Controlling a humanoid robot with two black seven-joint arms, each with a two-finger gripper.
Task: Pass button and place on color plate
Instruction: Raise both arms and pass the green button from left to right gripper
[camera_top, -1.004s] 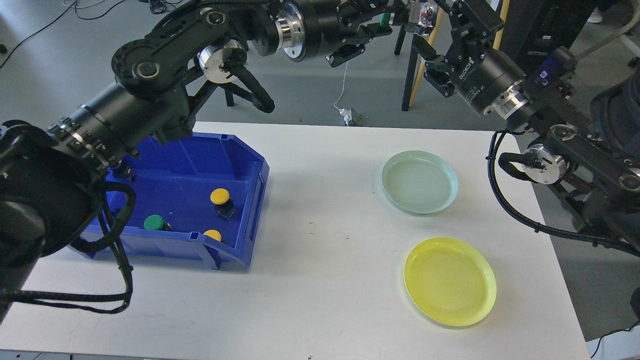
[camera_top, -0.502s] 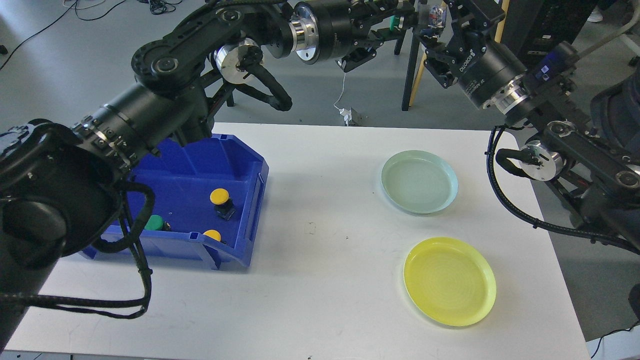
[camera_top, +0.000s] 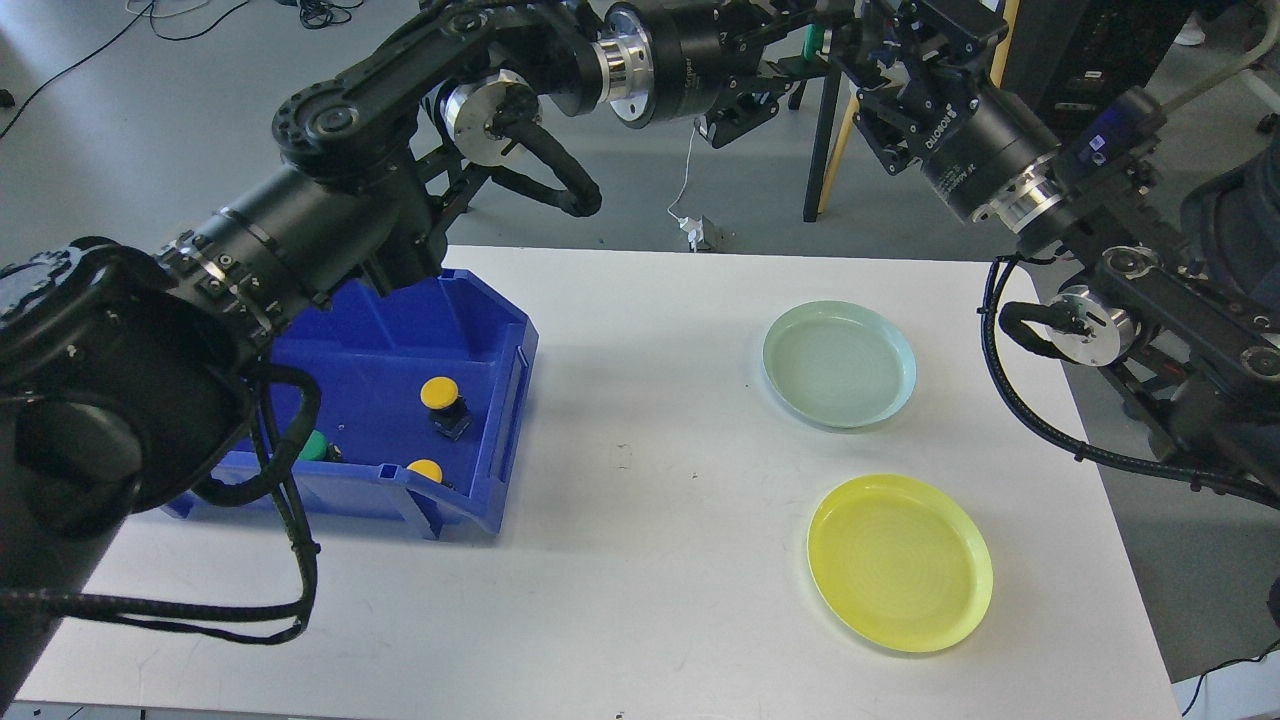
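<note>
My left gripper (camera_top: 800, 50) is high above the table's far edge, shut on a green button (camera_top: 815, 38). My right gripper (camera_top: 868, 55) is right next to it with its jaws open, close to the button; whether it touches is hidden. A pale green plate (camera_top: 838, 364) and a yellow plate (camera_top: 899, 562) lie empty on the right of the white table. A blue bin (camera_top: 505, 400) on the left holds two yellow buttons (camera_top: 439, 391) (camera_top: 426, 469) and a green button (camera_top: 316, 445), partly hidden by my left arm.
My left arm reaches over the bin's back left corner, with its cable hanging over the bin's front. Beyond the table's far edge are chair legs (camera_top: 822, 130) and a power strip (camera_top: 698, 232) on the floor.
My left gripper has carried the green button to the right, toward my right gripper. The right gripper has stayed almost still and partly closed its jaws.
</note>
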